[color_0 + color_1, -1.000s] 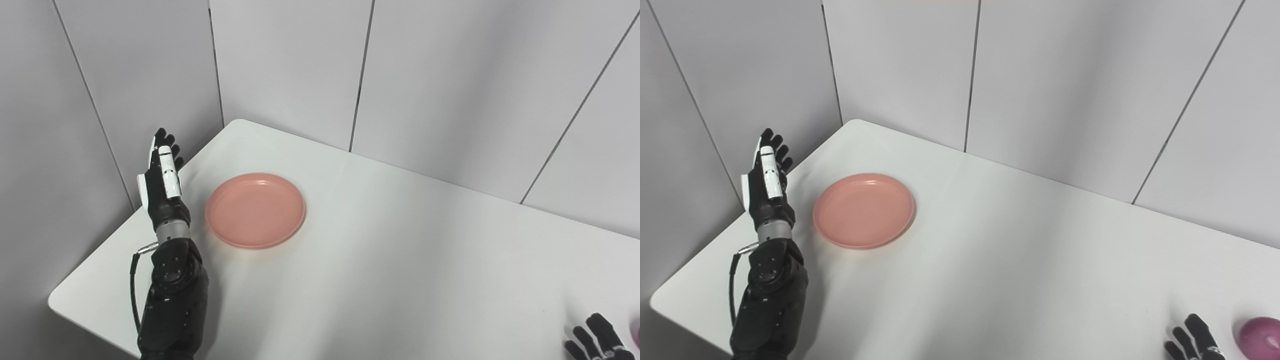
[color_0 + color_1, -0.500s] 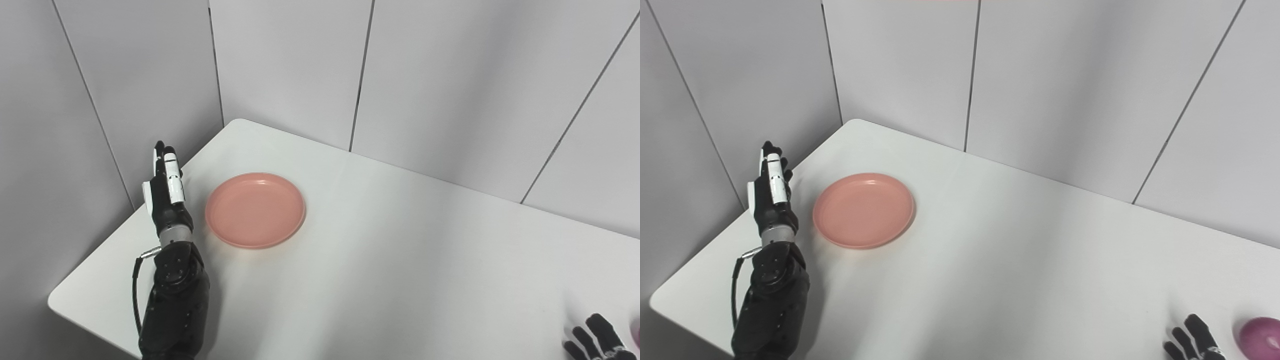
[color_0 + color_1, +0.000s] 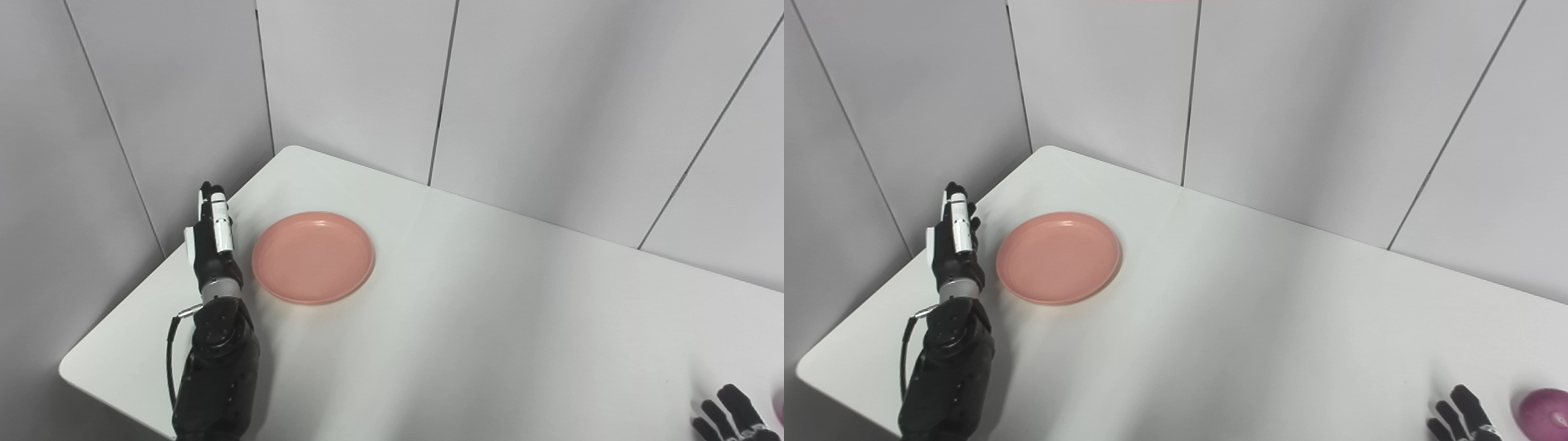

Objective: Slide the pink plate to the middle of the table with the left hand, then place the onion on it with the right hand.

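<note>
The pink plate (image 3: 313,256) lies flat near the table's left end, empty. My left hand (image 3: 212,236) stands edge-on just left of the plate's rim, fingers straight and pointing away, a small gap between hand and plate, holding nothing. The purple onion (image 3: 1542,413) rests on the table at the bottom right corner. Only the black fingertips of my right hand (image 3: 1464,416) show at the bottom edge, left of the onion, spread apart and touching nothing.
The white table (image 3: 490,318) has a rounded far-left corner and its left edge runs close behind my left hand. Grey wall panels (image 3: 355,79) close in the back and the left side.
My left hand has moved right toward the plate and turned more edge-on. The plate, the onion and my right hand have not moved.
</note>
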`<state>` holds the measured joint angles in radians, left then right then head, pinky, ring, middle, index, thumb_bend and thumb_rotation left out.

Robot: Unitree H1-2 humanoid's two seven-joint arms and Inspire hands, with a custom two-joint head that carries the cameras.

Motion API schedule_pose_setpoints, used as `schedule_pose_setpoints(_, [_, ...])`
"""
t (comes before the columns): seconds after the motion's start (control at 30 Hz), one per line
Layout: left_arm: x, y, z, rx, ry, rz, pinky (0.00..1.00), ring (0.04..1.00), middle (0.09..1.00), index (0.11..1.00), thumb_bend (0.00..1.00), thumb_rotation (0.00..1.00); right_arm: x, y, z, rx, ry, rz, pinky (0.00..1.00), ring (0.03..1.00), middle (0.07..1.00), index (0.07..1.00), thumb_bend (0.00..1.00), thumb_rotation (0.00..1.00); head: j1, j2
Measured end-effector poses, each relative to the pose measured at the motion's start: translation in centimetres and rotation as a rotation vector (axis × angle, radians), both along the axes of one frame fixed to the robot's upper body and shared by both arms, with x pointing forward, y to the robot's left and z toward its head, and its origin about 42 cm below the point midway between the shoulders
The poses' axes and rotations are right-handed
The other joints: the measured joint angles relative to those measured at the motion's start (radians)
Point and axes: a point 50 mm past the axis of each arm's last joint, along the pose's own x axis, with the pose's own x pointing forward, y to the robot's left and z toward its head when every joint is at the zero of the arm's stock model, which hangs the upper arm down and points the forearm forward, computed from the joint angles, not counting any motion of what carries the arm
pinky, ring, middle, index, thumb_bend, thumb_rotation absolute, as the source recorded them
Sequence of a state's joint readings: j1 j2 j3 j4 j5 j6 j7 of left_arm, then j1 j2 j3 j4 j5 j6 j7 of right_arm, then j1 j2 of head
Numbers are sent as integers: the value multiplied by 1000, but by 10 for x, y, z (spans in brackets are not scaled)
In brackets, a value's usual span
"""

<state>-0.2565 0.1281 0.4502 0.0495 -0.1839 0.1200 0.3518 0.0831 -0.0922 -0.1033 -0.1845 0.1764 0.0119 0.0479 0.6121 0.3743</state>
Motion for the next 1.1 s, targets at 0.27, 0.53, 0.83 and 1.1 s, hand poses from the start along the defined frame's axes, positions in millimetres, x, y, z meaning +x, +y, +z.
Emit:
schedule_pose_setpoints(0.27, [2, -4, -3, -21, 32, -33, 970, 965, 974, 957, 371, 1000, 0, 0, 0, 1, 0, -1, 847, 885, 904, 844, 832, 855, 0, 2])
schedule_pose_setpoints(0.53, [5, -9, -7, -32, 53, -67, 929, 938, 941, 911, 373, 1000, 0, 0, 0, -1, 1, -2, 858, 882, 903, 845, 825, 860, 2, 3])
schedule_pose_setpoints(0.83, [9, -11, -12, -32, 60, -101, 937, 942, 943, 922, 361, 1000, 0, -1, 0, -2, 1, 0, 852, 883, 903, 849, 796, 855, 2, 5])
schedule_pose_setpoints(1.1, [15, -12, -15, -23, 58, -126, 930, 940, 944, 916, 372, 1000, -1, -2, 0, -3, 2, 0, 862, 897, 913, 856, 835, 857, 0, 6])
